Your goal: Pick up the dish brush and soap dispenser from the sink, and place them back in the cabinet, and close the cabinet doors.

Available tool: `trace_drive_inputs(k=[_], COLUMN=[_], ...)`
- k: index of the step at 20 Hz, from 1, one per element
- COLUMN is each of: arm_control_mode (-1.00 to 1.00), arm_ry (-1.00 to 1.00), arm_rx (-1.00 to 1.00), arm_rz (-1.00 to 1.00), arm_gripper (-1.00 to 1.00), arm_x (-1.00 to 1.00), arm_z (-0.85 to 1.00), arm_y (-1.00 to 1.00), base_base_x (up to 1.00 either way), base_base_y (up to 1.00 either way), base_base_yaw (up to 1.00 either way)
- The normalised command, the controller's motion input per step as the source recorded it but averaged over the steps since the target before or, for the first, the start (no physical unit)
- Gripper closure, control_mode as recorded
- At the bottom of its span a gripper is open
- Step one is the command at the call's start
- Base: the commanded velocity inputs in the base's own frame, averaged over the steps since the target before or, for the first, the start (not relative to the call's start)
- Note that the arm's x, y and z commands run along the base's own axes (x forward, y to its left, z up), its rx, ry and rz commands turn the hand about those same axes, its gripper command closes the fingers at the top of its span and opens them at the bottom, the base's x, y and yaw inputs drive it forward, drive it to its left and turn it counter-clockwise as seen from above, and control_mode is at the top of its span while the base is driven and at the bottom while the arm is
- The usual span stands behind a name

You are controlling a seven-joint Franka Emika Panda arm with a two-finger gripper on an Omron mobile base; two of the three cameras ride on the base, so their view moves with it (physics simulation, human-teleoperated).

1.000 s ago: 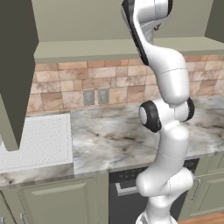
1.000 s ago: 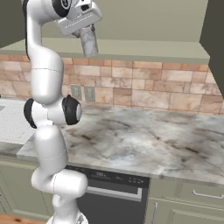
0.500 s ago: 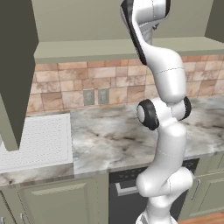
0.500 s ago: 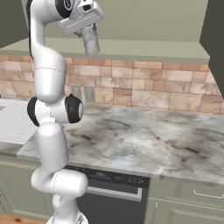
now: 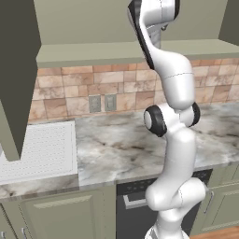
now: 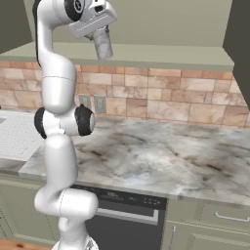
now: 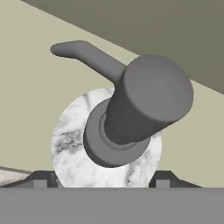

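Right base view: raised arm's claw [image 6: 101, 35] grips soap dispenser [image 6: 103, 44] at cabinet [image 6: 161, 29].

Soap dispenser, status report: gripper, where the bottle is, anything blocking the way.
Gripper closed on soap dispenser, fingers either side of the bottle. Bottle held high at the cabinet opening, above its shelf. Nothing visibly in the way.

- The arm [image 5: 175, 135] is glossy white, built of rounded, tube-like segments that swell at each joint.
- Dark grey to black discs cap the joints, one pair at mid-frame in the left base view, another at the left in the right base view.
- A black band runs along the upper link at the top of the left base view.
- The hand [image 6: 93, 19] is a light grey block, upper left of the right base view.
- Two small dark fingertips [image 7: 41, 180] show low in the hand view.
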Motion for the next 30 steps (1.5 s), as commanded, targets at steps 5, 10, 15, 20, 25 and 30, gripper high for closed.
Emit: trace_drive_inputs(k=[5,10,15,20,25,30], arm_control_mode=[-1.00,-1.00,-1.00,-1.00,-1.00,-1.00], arm_ry=[0.01,0.01,0.01,0.00,0.01,0.04], arm_rx=[0.00,0.00,0.00,0.00,0.00,0.00], arm_rz=[0.00,0.00,0.00,0.00,0.00,0.00], arm_gripper=[1.00,1.00,1.00,1.00,1.00,1.00], arm_x=[0.22,0.22,0.21,0.24,0.23,0.15], arm_z=[0.00,0.00,0.00,0.00,0.00,0.00], arm_y=[0.00,0.00,0.00,0.00,0.00,0.00], base_base_x=[0.00,0.00,0.00,0.00,0.00,0.00], base_base_y=[0.00,0.00,0.00,0.00,0.00,0.00], base_base_yaw=[0.00,0.00,0.00,0.00,0.00,0.00])
